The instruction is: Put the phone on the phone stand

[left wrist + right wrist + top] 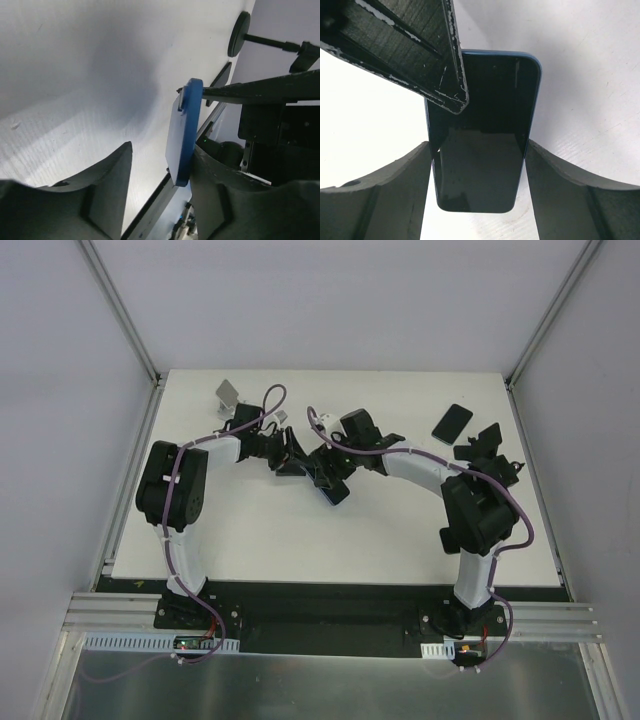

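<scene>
Our right fingers [560, 200] gripped the phone [480, 150], apparently handing over to part-open left fingers [100, 200] nearer the eleven-o'clock stand [229, 395]

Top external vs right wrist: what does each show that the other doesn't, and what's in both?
Only top external: the grey phone stand far left on the table, a second dark phone far right, both whole arms. Only right wrist: the blue phone with its dark screen up close, its sides against the fingers of the right gripper. Both: that phone, with the left gripper meeting it.
</scene>
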